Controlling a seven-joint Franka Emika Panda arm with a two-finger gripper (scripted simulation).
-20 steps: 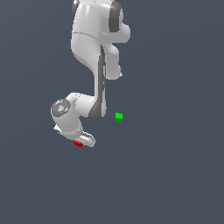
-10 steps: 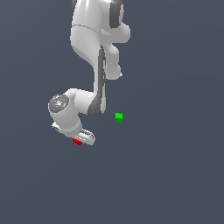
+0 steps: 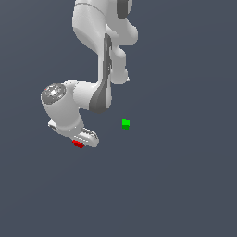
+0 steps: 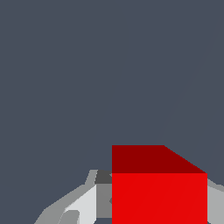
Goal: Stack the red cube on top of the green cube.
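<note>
The red cube [image 3: 77,144] shows as a small red sliver under the white gripper [image 3: 80,141], low on the exterior view's left. In the wrist view the red cube [image 4: 159,192] fills the space between the grey fingers [image 4: 85,202], which press against its sides, so the gripper [image 4: 159,209] is shut on it. The green cube [image 3: 125,123] sits alone on the dark floor, to the exterior view's right of the gripper and a little farther up in that picture. It is not in the wrist view.
The white arm [image 3: 99,55] rises from the gripper toward the top of the exterior view. A plain dark grey floor [image 3: 176,185] surrounds both cubes, with nothing else on it.
The gripper and the red cube have drifted slightly up and toward the exterior view's left together. The green cube has stayed where it was.
</note>
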